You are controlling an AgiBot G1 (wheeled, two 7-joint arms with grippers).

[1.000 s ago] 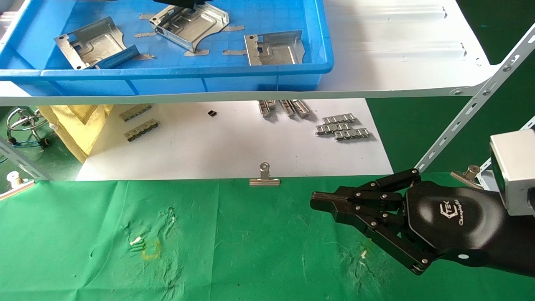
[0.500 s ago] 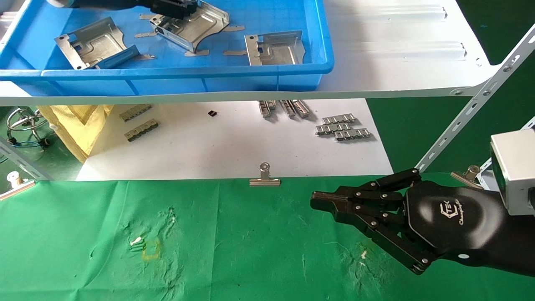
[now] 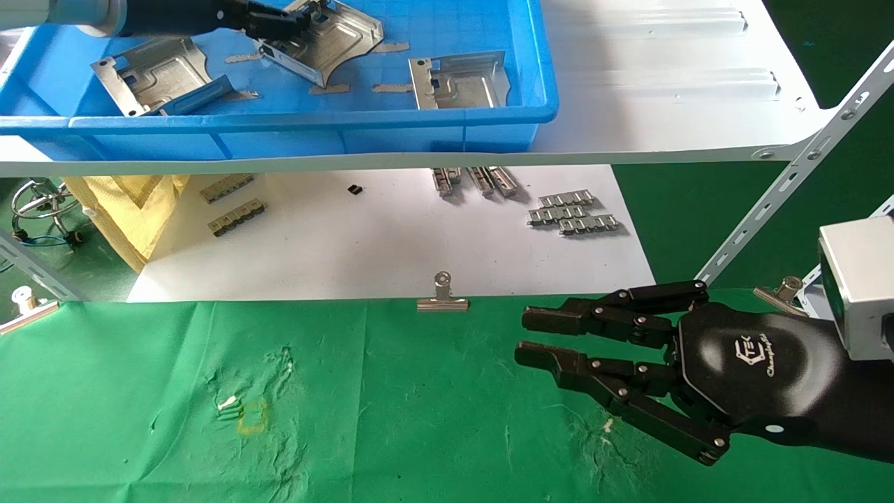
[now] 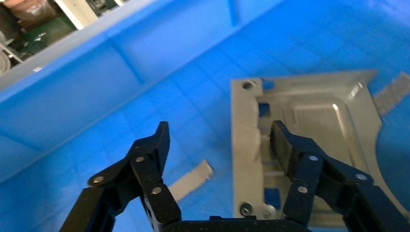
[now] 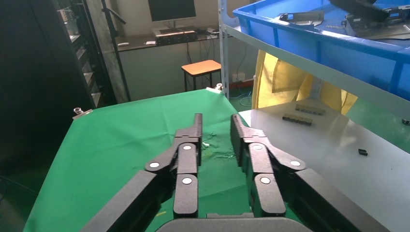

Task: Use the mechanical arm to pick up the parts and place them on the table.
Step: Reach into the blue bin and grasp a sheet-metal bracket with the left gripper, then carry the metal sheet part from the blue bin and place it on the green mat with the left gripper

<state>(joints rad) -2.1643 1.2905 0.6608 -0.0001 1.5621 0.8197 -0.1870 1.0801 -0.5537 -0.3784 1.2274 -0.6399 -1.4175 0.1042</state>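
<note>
Left gripper (image 4: 215, 140): inside the blue bin (image 3: 433, 122), spread wide, one finger over the middle bracket (image 3: 328, 45), the other beside it.
Other brackets: left bracket (image 3: 157, 73) and right bracket (image 3: 457, 80) in the bin.
Right gripper (image 3: 534, 335): slightly parted, empty, above the green counter (image 3: 384, 419) below the bin.

Head view: white metal shelf (image 3: 663, 105) spanning 12 o'clock, carried at 3 o'clock by a slotted white brace (image 3: 810, 150). Under it, toward centre, a white sheet (image 3: 391, 244); yellow bag (image 3: 133, 216) at 9 o'clock, wire ring (image 3: 42, 202) just beyond it. Silver clip (image 3: 441, 297) at the sheet's near edge.

Right wrist view: pale wall (image 5: 130, 19) at the back, dark monitor (image 5: 171, 8) on a desk (image 5: 159, 41) against it. Orange-topped stool (image 5: 209, 67) before the desk. Tall dark rack (image 5: 92, 58) beside the desk. Green floor (image 5: 241, 104) near the stool, cables lying on it. Even indoor light.
</note>
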